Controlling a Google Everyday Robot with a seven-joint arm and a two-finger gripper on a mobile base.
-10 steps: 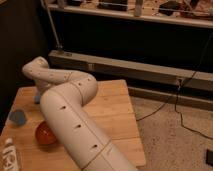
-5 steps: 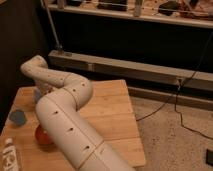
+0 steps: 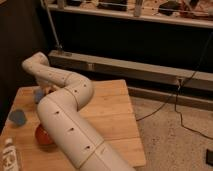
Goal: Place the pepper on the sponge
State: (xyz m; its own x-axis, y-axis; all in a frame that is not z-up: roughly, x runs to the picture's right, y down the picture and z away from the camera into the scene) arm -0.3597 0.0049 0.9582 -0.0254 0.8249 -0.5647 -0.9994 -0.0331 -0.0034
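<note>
Bowl point(image 3: 44, 135): my landmark; red-orange, on the table point(image 3: 110, 115), half hidden behind the arm point(image 3: 65, 120).
Sponge point(image 3: 38, 94): a pale blue pad beyond the bowl, toward the far left edge; only part of it showed.
Gripper point(image 3: 45, 86): beyond the bowl, low over the wood and just beside the sponge; the wrist hid most of it; I could not tell whether it was released, clenched or grasping anything.
Pepper: I could not find it; perhaps it was hidden under the wrist beyond the bowl; whether held or lying on the pad, I could not say.
Handling: I judged the pepper light, slim, smooth-skinned and apt to roll; best pinched gently across its middle; the sponge looked soft and would give.
Blue disc point(image 3: 18, 117): left of the bowl.
Bottle point(image 3: 10, 156): nearer than the bowl, at the left corner.
</note>
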